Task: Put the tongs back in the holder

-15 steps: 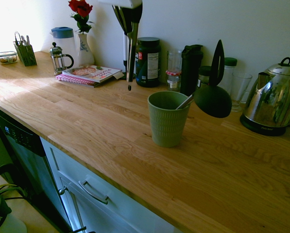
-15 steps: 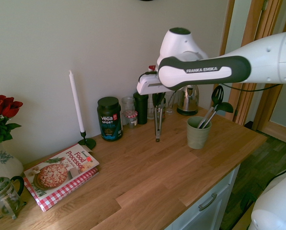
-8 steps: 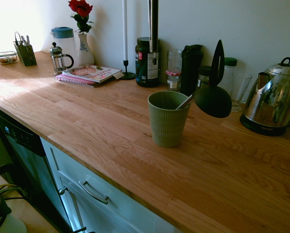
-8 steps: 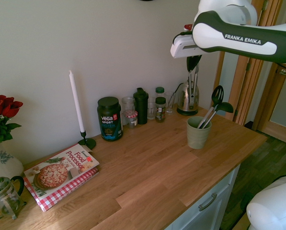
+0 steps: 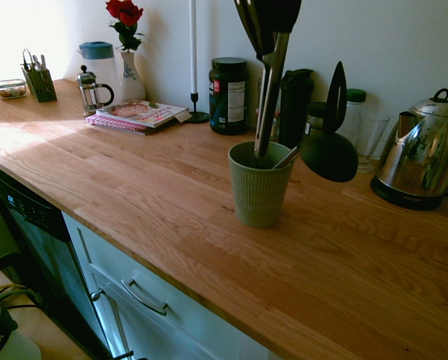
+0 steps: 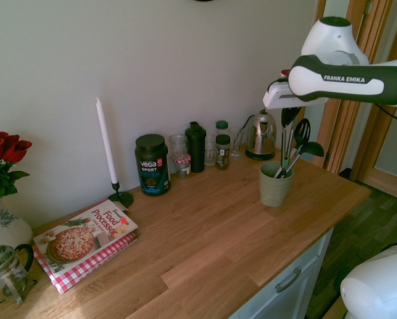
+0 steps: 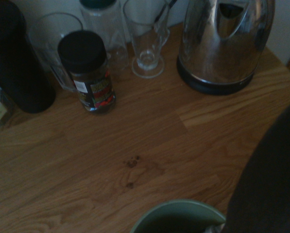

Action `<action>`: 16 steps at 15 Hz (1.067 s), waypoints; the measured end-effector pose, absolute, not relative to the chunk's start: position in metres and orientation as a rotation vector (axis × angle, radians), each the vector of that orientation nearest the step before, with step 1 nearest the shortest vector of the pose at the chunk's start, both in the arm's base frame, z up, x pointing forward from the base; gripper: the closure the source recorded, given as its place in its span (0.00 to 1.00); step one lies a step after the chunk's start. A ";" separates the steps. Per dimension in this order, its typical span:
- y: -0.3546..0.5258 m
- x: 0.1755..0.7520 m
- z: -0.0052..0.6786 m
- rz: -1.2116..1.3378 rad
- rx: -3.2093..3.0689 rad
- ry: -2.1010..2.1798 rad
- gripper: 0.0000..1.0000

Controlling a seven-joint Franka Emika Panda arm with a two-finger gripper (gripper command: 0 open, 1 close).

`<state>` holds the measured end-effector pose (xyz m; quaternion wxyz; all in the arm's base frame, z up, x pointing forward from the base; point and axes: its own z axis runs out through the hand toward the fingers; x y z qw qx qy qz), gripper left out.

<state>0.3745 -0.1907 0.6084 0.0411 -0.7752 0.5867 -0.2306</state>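
Hanging slim silvery tongs, tips in ribbed green holder.

Tongs: brushed metal arms. Holder: matt ribbed green ceramic. Counter: oiled wood. Kettle: glossy polished steel.

On my tabletop I see a steel kettle, a dark supplement tub, a white candle, a cookbook, a French press, a rose vase and a black spoon.
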 end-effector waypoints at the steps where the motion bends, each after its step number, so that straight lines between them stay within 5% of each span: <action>1: -0.193 0.375 0.594 -0.692 -2.377 1.797 1.00; 4: -0.195 0.383 0.550 -0.646 -2.378 1.784 1.00; 5: -0.196 0.387 0.541 -0.630 -2.377 1.781 0.00; 16: -0.184 0.387 0.549 -0.598 -2.388 1.747 0.00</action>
